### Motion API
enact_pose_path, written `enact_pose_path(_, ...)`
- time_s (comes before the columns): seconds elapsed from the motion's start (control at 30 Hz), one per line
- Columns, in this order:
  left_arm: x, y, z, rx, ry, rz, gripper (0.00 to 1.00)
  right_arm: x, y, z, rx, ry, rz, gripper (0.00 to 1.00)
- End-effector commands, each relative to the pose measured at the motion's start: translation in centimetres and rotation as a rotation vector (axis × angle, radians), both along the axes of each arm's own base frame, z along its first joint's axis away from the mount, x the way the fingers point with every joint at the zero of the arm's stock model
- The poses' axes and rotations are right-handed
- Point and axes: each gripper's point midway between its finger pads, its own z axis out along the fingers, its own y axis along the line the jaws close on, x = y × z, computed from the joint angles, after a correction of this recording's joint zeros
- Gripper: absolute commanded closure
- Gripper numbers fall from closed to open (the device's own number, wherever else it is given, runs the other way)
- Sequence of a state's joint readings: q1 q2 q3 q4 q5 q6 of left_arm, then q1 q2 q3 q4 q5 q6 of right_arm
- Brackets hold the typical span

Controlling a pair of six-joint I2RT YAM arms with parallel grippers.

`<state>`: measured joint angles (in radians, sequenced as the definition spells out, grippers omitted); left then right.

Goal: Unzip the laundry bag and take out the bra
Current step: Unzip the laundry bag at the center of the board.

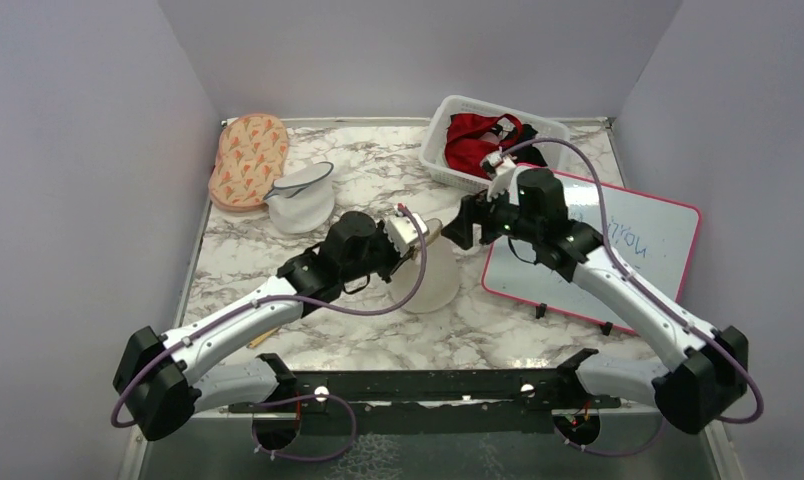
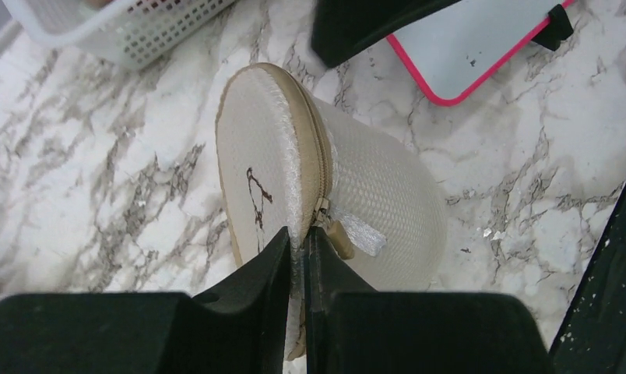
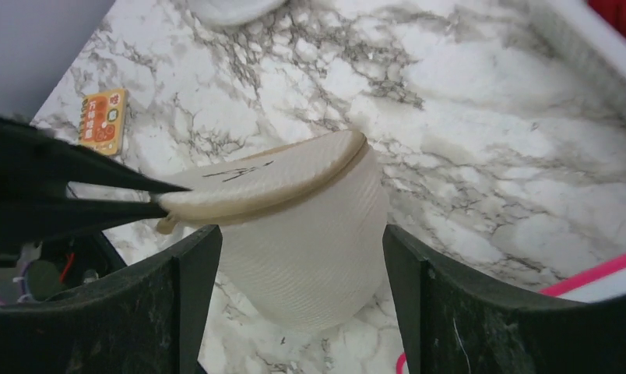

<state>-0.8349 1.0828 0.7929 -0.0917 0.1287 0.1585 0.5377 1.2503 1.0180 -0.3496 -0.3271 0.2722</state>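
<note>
Left wrist view: L fingers [image 2: 255, 273] clamped shut on laundry bag [image 2: 388, 195] rim, zip pull [image 2: 339, 238] just beside them. Bag tilted on edge, mid bench [image 2: 100, 179]; beyond, R fingers [image 3: 193, 296] spread wide astride it, not gripping. No bra seen, prob. inside.

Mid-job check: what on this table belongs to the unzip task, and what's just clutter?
Job: laundry bag, pinched at its zip seam by the left fingers; right fingers, open, pointed at it. Bra not in view.
Lying about: orange-patterned pouch, white-and-grey pouch, basket with red garment, whiteboard.
</note>
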Motion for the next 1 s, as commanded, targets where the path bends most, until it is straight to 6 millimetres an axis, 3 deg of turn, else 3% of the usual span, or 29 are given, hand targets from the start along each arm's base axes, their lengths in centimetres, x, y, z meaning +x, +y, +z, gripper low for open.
enact_pose_path(0.0, -0.3, -1.0, -1.0, -0.083, 0.232, 0.021, 1.0, 0.1, -0.8, 5.4, 0.053, -0.36, 0.031, 0.25)
enact_pose_path(0.2, -0.3, -1.5, -1.8, -0.157, 0.401, 0.002, 1.0, -4.3, 1.5, 6.4, 0.161, -0.611, 0.222, 0.35)
enact_pose_path(0.27, -0.1, -1.6, -1.7, -0.182, 0.433, -0.01, 1.0, -6.2, 2.7, 5.9, 0.209, -0.705, 0.265, 0.35)
enact_pose_path(0.4, 0.2, -1.4, -1.7, -0.238, 0.495, -0.029, 1.0, -7.7, 4.6, 3.8, 0.156, -0.818, 0.322, 0.35)
enact_pose_path(0.47, 0.3, -1.4, -2.0, -0.25, 0.526, -0.035, 1.0, -9.3, 6.1, 2.8, 0.121, -0.9, 0.451, 0.42)
enact_pose_path(0.63, 0.1, -1.6, -2.2, -0.268, 0.591, -0.076, 1.0, -9.0, 6.5, 0.6, 0.002, -1.111, 0.422, 0.43)
enact_pose_path(0.97, 0.3, -1.2, -2.2, -0.28, 0.583, -0.069, 1.0, -6.6, 6.9, -0.4, -0.098, -1.185, 0.352, 0.44)
